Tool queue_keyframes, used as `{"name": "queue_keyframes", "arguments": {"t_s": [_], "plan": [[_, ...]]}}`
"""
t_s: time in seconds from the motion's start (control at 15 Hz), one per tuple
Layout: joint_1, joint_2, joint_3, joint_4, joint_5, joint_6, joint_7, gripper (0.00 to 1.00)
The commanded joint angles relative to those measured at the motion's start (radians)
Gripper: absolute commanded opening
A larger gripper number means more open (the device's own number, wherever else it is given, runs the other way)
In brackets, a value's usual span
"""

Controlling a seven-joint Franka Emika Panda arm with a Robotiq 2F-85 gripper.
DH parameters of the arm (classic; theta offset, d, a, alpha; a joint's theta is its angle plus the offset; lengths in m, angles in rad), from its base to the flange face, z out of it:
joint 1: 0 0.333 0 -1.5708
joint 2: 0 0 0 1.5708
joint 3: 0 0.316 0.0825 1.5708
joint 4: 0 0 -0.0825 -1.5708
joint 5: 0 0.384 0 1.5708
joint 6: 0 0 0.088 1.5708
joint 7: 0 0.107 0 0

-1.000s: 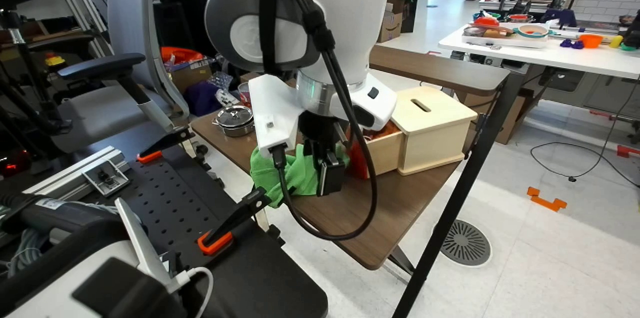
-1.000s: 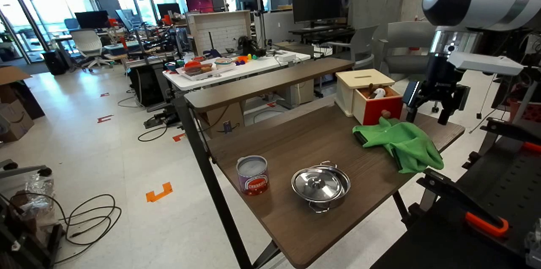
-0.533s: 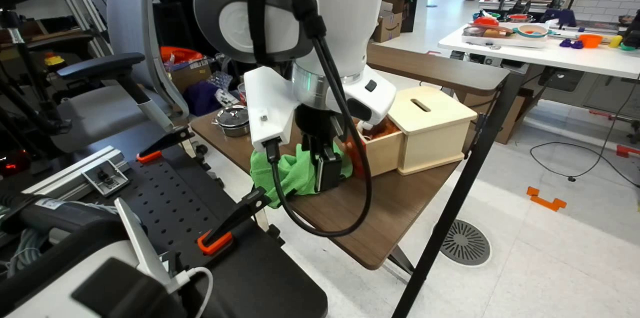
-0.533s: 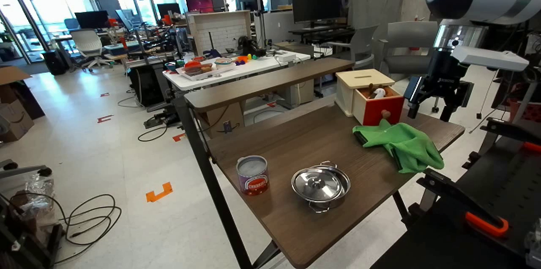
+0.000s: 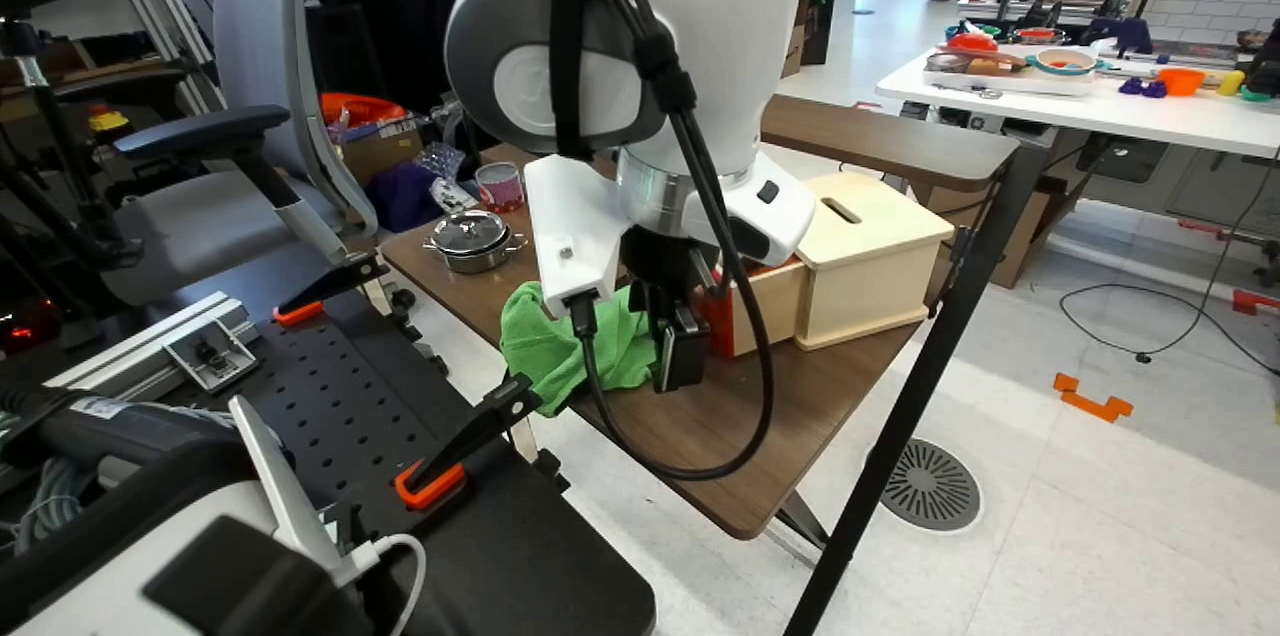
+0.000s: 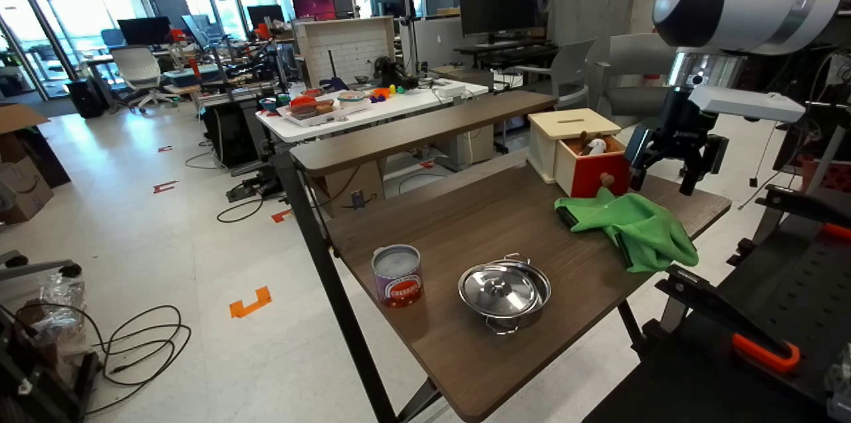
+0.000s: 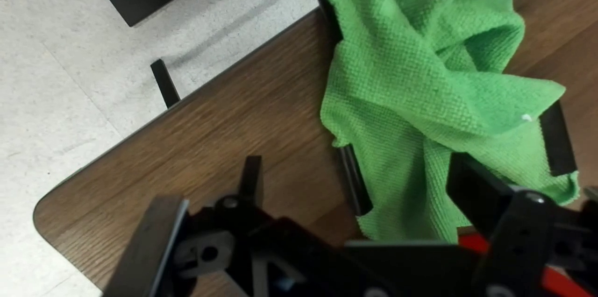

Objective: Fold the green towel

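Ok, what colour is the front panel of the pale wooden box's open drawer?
Red; that front panel shows best in an exterior view.

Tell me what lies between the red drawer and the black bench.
Between the red drawer and the black bench lies the green towel, bunched at the edge of the brown table, then a strip of floor. Both exterior views show this.

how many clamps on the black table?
2 in an exterior view: near clamp, far clamp, both on the black table, along its edge toward the wooden table. Others may be hidden.
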Motion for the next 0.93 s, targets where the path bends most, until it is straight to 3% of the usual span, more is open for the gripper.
{"name": "queue_keyframes", "arguments": {"t_s": [0.0, 0.07, 0.2, 0.8, 0.87], "plan": [[0.041, 0.075, -0.044, 0.066, -0.022, 0.034, 0.041, 1.0], [0.046, 0.089, -0.051, 0.077, -0.025, 0.035, 0.047, 1.0], [0.053, 0.115, -0.06, 0.098, -0.028, 0.038, 0.057, 0.72], [0.086, 0.144, -0.071, 0.122, -0.051, 0.054, 0.079, 0.04], [0.09, 0.142, -0.072, 0.122, -0.053, 0.054, 0.082, 0.01]]}}
